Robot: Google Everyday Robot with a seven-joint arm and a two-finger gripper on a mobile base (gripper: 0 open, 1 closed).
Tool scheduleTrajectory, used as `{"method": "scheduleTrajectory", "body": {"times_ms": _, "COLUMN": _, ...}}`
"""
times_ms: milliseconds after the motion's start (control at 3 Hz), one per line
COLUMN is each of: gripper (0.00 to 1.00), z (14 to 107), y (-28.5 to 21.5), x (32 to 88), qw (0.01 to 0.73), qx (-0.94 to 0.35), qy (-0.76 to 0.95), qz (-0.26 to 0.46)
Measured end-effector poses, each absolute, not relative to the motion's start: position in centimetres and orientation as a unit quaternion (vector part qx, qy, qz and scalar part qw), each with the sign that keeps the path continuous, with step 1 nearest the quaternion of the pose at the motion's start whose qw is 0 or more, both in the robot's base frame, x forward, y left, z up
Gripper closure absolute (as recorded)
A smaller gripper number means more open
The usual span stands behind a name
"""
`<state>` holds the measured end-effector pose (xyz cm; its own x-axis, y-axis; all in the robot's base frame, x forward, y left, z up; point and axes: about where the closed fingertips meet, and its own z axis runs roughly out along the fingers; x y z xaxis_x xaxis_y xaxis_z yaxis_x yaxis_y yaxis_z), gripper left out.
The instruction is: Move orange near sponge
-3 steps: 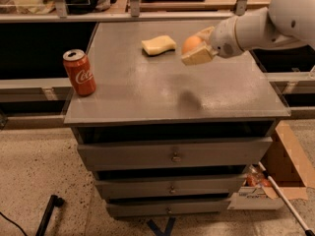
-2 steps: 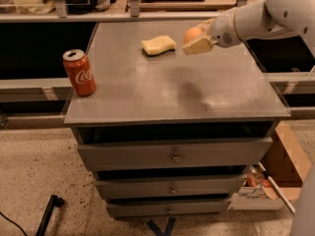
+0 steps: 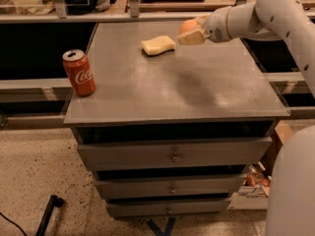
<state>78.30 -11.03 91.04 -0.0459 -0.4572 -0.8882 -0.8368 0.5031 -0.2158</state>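
Note:
The orange [image 3: 187, 26] is a small round fruit held between the cream pads of my gripper [image 3: 189, 32], just above the far right part of the grey cabinet top [image 3: 167, 90]. The gripper is shut on it and reaches in from the right on a white arm [image 3: 256, 18]. The pale yellow sponge [image 3: 158, 45] lies flat on the top, just to the left of the gripper and slightly nearer the front, a short gap away. The lower half of the orange is hidden by a gripper pad [image 3: 191, 37].
A red Coca-Cola can [image 3: 79, 73] stands upright near the top's left front corner. The cabinet has three drawers [image 3: 172, 154] below. Shelving and clutter lie behind the far edge. A cardboard box [image 3: 278, 141] sits on the floor at right.
The gripper has carried the orange a short way farther back toward the far edge and a little to the left, still just right of the sponge. The sponge and can have not moved.

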Motion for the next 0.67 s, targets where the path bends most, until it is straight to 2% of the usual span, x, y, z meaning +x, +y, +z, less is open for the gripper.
{"method": "scheduleTrajectory", "body": {"times_ms": 667, "gripper": 1.0, "z": 90.8, "y": -10.43, "x": 78.05, "qw": 0.514, "qx": -0.466, "qy": 0.695, "qz": 0.191}}
